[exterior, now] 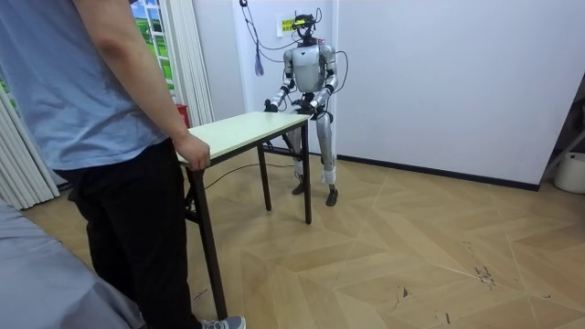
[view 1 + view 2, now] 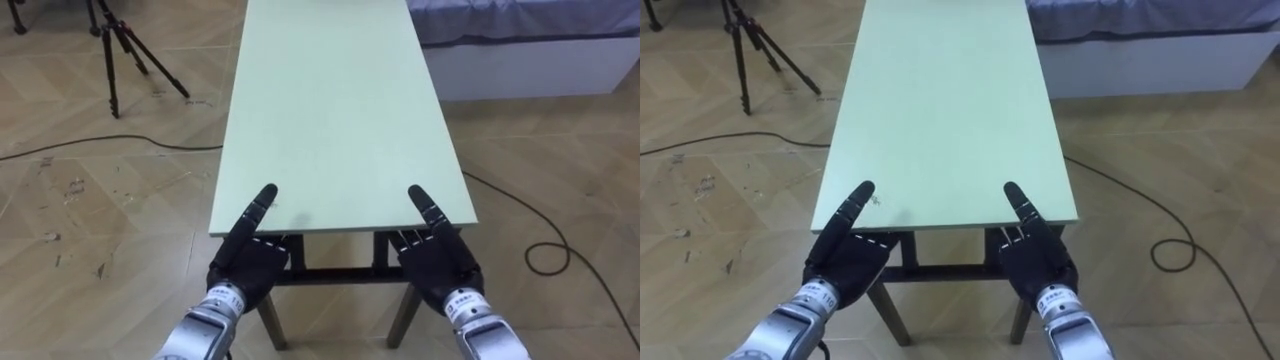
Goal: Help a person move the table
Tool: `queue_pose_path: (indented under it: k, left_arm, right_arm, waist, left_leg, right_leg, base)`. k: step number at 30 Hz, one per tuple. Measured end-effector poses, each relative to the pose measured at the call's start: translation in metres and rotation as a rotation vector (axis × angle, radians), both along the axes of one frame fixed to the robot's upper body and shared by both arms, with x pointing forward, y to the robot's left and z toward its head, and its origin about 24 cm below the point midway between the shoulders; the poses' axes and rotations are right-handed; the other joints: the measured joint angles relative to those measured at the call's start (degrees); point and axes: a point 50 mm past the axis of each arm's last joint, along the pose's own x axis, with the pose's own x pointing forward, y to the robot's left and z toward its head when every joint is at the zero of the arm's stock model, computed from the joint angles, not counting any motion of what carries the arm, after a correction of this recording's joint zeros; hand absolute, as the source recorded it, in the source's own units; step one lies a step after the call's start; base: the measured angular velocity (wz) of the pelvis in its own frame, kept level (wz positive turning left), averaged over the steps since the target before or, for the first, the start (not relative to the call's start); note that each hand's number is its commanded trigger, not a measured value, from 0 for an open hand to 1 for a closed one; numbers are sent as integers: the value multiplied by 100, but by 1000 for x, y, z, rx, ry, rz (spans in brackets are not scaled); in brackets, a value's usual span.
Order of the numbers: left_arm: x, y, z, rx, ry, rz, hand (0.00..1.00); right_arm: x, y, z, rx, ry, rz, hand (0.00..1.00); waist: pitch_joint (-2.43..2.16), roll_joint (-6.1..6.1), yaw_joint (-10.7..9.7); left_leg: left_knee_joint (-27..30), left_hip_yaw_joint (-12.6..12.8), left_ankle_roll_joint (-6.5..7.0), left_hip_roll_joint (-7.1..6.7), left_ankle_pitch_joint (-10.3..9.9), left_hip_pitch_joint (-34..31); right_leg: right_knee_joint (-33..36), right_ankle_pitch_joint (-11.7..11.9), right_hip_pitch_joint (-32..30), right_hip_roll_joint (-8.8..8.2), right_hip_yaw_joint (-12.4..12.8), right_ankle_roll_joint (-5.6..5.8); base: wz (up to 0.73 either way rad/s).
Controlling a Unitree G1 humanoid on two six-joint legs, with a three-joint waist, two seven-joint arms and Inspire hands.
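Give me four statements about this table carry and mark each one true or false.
1. The robot's left hand and right hand are both at the near short edge of the table. True.
2. A person's hand holds the table's far end. True.
3. The tripod stands on the robot's right of the table. False: it stands on the robot's left.
4. The robot kneels at the table. False: in the room view it stands upright.
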Motion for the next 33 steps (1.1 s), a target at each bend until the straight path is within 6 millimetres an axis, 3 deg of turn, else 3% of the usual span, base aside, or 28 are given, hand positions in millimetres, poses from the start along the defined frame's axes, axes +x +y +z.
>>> queue_pose_path:
  k: [9,33]
  left_arm:
    - [-1,1,-5,25,91,6,100]
    - [-2,1,-6,57,104,-3,100]
  right_arm:
    - [-2,8,-3,18,53,6,100]
    - [-1,7,-3,-8,61,12,100]
  waist:
    - [5,-9,47]
    - [12,5,74]
  left_leg:
    - [-81,-4,3,2,-2,-7]
    - [-169,6,16,-10,-14,58]
  right_leg:
    - [89,3,-73,-6,23,-4]
    - [79,2,-68,-7,27,-3]
  base:
    - [-5]
    - [-1]
